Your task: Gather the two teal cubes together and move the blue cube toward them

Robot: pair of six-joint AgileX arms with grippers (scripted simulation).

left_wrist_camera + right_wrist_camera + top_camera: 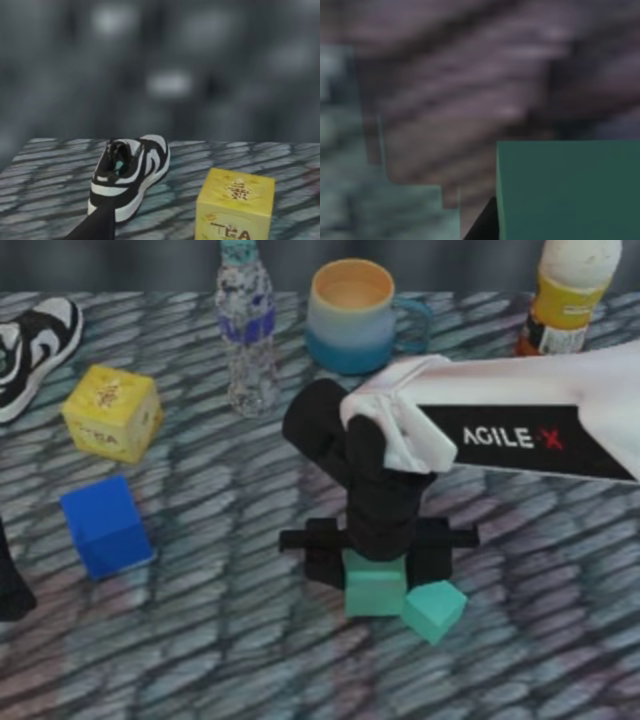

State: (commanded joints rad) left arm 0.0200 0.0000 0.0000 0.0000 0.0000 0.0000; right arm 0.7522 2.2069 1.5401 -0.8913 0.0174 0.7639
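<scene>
The larger teal cube (375, 587) sits right of the table's middle, and the smaller teal cube (435, 610) touches its right lower corner. My right gripper (376, 562) comes down from above onto the larger cube, its dark fingers (325, 565) pressed to both sides, shut on it. In the right wrist view that cube (570, 190) fills the corner beside one black finger (482, 225). The blue cube (105, 525) stands alone at the left. My left arm (10, 590) is parked at the left edge; the black tip of its gripper shows.
A yellow printed tea cube (112, 412) (235, 205) stands behind the blue cube, a black-and-white sneaker (35, 345) (130, 175) at the far left. Along the back stand a plastic bottle (247, 330), a blue mug (352, 315) and a yellow-labelled bottle (565, 295).
</scene>
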